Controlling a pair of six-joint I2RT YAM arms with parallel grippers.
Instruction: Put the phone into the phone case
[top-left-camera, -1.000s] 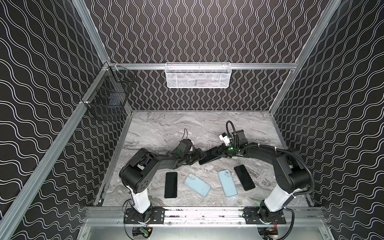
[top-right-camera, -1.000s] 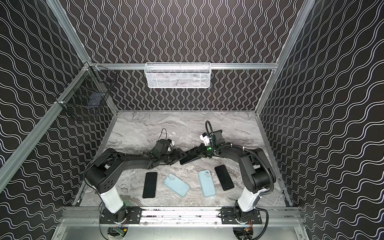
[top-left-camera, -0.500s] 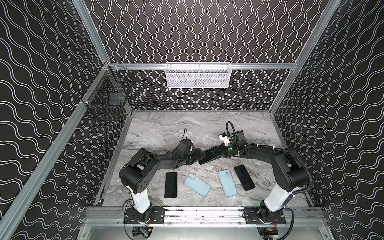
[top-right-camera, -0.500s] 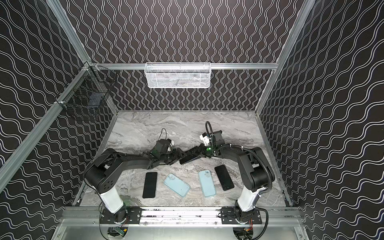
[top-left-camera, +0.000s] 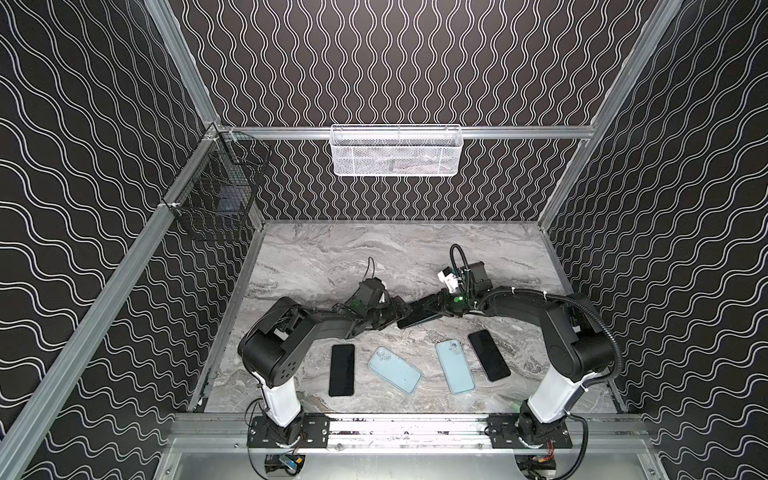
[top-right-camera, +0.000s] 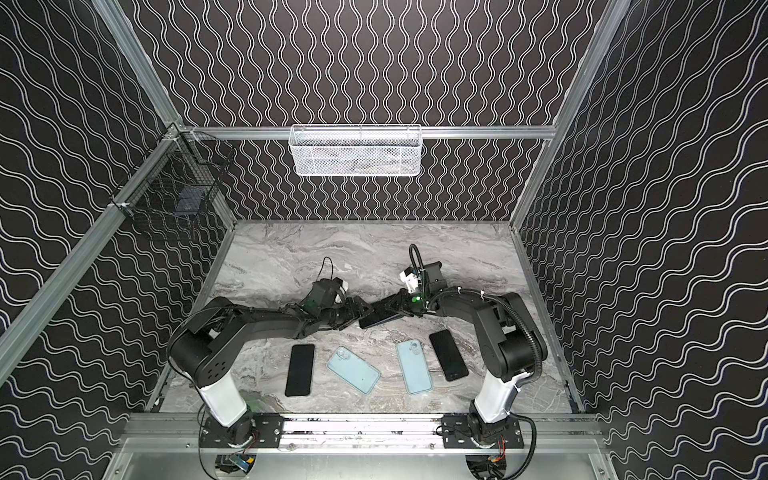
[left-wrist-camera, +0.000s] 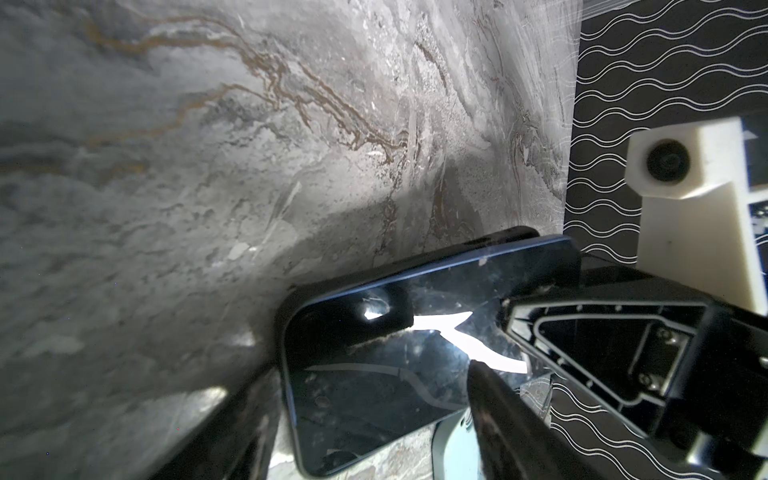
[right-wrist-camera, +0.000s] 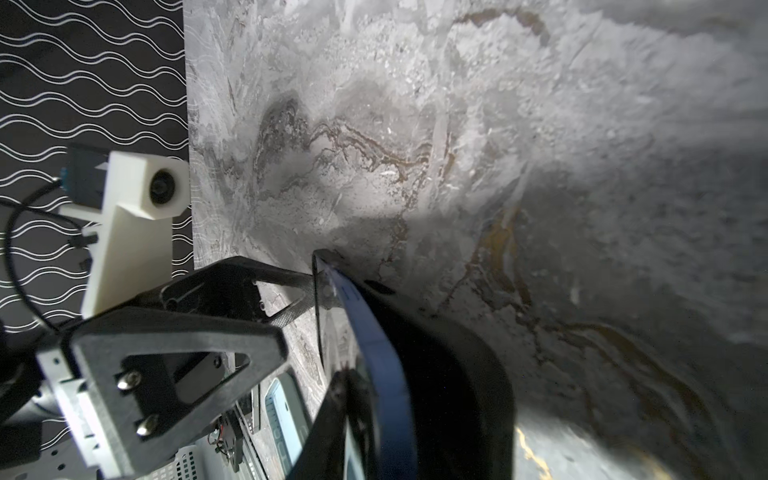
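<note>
Pinching phone in right pincer, apparently just easing off; clasping phone case wide in left pincer; seating seemingly nearly done.

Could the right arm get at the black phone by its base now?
Probably, once free: the black phone lies uncovered nearby, but the right gripper is at the raised phone.

Right arm — elbow slightly inward

Both top views: we find even light and sharp focus. Wrist views: we note glare on the phone screen, a shadowed table, blurred foreground, bowed edges.
</note>
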